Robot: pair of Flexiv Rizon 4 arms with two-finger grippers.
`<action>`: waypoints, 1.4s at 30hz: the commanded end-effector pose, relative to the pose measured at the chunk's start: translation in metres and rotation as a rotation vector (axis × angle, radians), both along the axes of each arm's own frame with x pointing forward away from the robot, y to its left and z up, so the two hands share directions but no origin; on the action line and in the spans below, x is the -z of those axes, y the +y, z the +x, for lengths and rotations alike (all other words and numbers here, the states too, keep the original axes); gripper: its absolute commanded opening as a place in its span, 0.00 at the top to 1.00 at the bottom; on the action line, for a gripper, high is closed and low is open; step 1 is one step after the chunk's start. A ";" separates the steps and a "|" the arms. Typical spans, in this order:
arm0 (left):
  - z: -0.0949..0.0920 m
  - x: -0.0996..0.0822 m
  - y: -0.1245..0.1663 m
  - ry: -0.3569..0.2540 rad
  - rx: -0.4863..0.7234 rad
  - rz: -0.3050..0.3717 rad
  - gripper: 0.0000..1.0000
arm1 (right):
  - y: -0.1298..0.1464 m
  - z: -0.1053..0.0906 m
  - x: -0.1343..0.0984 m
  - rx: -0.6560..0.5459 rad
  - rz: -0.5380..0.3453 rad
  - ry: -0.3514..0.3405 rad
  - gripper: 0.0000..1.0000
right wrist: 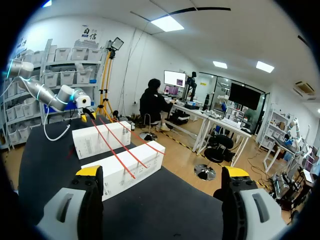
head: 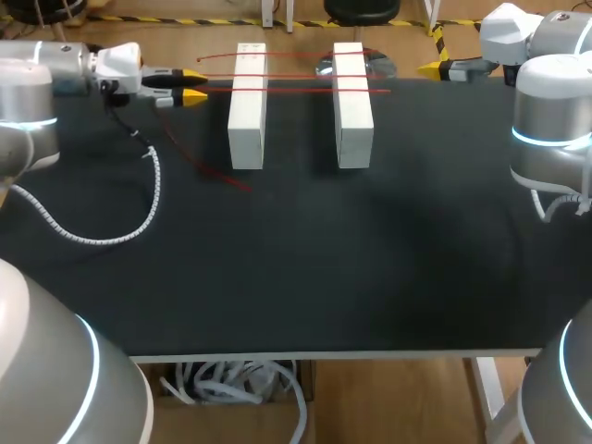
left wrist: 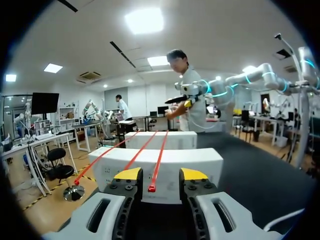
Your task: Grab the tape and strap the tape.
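early stage: red tape [head: 296, 90] lies across both white blocks [head: 247, 106]; left gripper [left wrist: 160, 174] released around a tape end, right gripper [right wrist: 162, 174] released, well apart; grasping and strapping pending.

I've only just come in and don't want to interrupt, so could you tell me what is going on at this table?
Two white boxes stand side by side on the black table, with three red tape strips laid across their tops. The left gripper is open at one end of the strips, with one strip's tip between its fingers but not gripped. The right gripper is wide open beyond the other box and holds nothing. No tape has been grabbed yet.
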State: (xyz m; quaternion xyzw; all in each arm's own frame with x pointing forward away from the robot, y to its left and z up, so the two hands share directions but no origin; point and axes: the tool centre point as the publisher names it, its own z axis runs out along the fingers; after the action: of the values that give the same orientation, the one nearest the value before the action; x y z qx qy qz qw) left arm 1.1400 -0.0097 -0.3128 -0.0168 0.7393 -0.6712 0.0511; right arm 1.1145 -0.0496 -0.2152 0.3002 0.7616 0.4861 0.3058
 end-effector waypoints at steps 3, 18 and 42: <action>0.008 0.003 -0.001 -0.005 0.016 0.002 0.69 | 0.000 0.000 0.000 -0.001 0.001 0.000 0.00; 0.007 0.013 -0.001 -0.001 0.024 0.024 0.78 | 0.000 0.000 0.000 -0.001 0.001 0.000 0.00; 0.006 0.010 0.008 0.009 0.003 0.024 0.77 | 0.000 0.000 0.000 -0.001 0.001 0.000 0.00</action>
State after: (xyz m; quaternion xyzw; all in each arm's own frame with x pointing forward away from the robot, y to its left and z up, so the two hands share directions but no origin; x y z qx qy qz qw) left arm 1.1455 -0.0033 -0.3242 -0.0176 0.7470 -0.6629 0.0478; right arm 1.1145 -0.0496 -0.2152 0.3003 0.7616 0.4861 0.3058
